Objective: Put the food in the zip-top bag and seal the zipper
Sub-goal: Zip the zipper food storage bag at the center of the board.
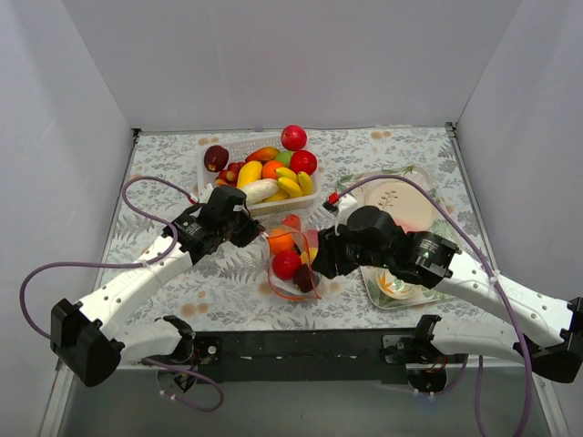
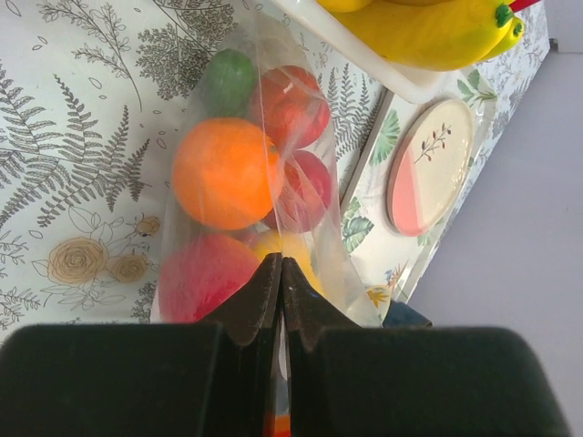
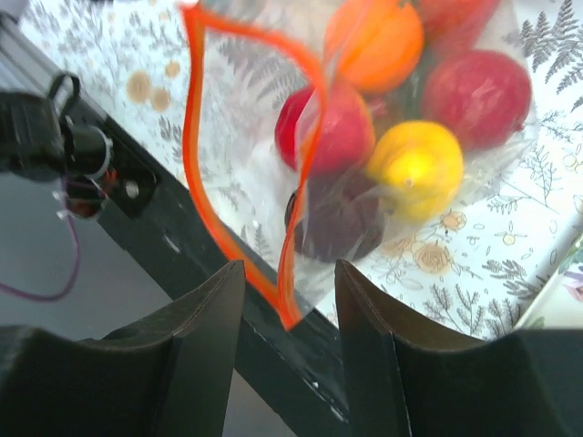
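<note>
The clear zip-top bag (image 1: 293, 266) lies on the table between my two grippers. It holds an orange fruit (image 2: 223, 173), red fruits (image 3: 332, 127), a yellow one (image 3: 414, 168) and a dark purple one (image 3: 337, 218). My left gripper (image 2: 281, 266) is shut on the bag's edge, with the red-orange zipper (image 3: 196, 164) pinched deep between its fingers. The zipper gapes open in a loop. My right gripper (image 3: 290, 278) is open, and the zipper's corner lies between its fingers untouched. In the top view the left gripper (image 1: 258, 234) is at the bag's left and the right gripper (image 1: 319, 266) at its right.
A white slatted basket (image 1: 282, 208) with several more toy fruits stands behind the bag, a red apple (image 1: 293, 137) beyond it. A patterned tray (image 1: 437, 187) with pink-and-cream plates (image 1: 396, 202) lies at the right. A black rail (image 3: 273, 364) runs along the table's near edge.
</note>
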`<state>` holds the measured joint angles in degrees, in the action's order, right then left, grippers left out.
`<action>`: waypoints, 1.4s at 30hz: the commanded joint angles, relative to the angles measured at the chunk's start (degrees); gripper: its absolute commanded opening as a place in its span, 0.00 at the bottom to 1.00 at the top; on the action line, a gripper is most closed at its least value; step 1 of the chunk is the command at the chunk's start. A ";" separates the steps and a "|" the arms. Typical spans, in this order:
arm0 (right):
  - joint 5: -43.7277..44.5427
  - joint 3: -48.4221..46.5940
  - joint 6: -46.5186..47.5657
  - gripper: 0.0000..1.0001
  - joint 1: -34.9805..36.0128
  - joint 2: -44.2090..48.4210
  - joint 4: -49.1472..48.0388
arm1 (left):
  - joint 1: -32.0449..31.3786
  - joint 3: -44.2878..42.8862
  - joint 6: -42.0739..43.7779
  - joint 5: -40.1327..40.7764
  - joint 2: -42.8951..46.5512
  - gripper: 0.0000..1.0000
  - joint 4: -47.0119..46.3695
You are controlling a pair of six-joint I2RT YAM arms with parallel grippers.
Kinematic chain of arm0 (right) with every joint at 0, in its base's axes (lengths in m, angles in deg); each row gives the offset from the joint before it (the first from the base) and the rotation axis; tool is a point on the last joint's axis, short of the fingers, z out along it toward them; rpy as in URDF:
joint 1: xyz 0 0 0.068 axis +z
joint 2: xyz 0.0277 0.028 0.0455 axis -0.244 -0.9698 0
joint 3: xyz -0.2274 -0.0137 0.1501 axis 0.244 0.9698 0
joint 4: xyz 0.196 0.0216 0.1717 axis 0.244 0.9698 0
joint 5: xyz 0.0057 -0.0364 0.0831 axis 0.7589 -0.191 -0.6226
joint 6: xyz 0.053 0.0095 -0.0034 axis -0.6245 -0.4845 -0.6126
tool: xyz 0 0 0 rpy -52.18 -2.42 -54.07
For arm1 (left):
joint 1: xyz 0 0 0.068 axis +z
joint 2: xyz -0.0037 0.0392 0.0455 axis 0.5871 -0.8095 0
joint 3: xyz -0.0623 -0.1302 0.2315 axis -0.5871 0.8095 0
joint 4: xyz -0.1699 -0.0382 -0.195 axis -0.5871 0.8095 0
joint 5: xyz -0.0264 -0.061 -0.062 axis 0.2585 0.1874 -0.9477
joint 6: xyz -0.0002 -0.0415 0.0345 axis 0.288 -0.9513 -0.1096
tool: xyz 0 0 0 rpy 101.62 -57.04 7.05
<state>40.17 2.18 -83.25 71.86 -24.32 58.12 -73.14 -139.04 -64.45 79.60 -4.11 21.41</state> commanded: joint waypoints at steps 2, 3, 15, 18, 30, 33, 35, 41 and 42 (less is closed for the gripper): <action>13.59 1.85 0.29 0.53 10.80 1.68 3.60 | 0.36 -3.19 -19.07 2.28 -0.53 0.00 0.86; 16.38 2.47 -0.68 0.53 12.30 1.68 3.87 | 0.36 -3.37 -18.99 2.37 -0.62 0.00 0.95; 39.59 -2.88 -17.54 0.53 29.89 -13.17 15.81 | 0.36 -3.63 -18.81 2.37 -0.62 0.00 0.95; 43.12 -3.33 -24.23 0.53 30.51 -15.90 20.04 | 0.36 -3.81 -18.46 2.54 -0.62 0.00 1.21; 42.87 2.03 -23.10 0.46 30.51 -13.44 9.50 | 0.36 -3.54 -18.37 2.46 0.08 0.00 1.21; 42.25 1.95 -23.36 0.46 30.51 -14.75 9.32 | 0.36 -3.63 -18.37 2.37 -0.01 0.00 1.12; 42.08 2.21 -23.54 0.46 30.51 -15.28 8.97 | 0.36 -3.63 -18.37 2.11 -0.09 0.00 1.12; 42.69 4.06 -24.42 0.39 30.51 -15.20 8.00 | 0.36 -3.72 -18.20 2.02 0.26 0.00 1.30; 43.39 4.14 -24.59 0.36 30.42 -15.11 8.26 | 0.36 -3.72 -18.19 2.02 0.35 0.00 1.12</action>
<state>80.57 5.69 -105.92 102.00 -39.86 67.28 -73.14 -140.83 -64.45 80.45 -5.05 22.15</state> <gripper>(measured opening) 0.419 0.009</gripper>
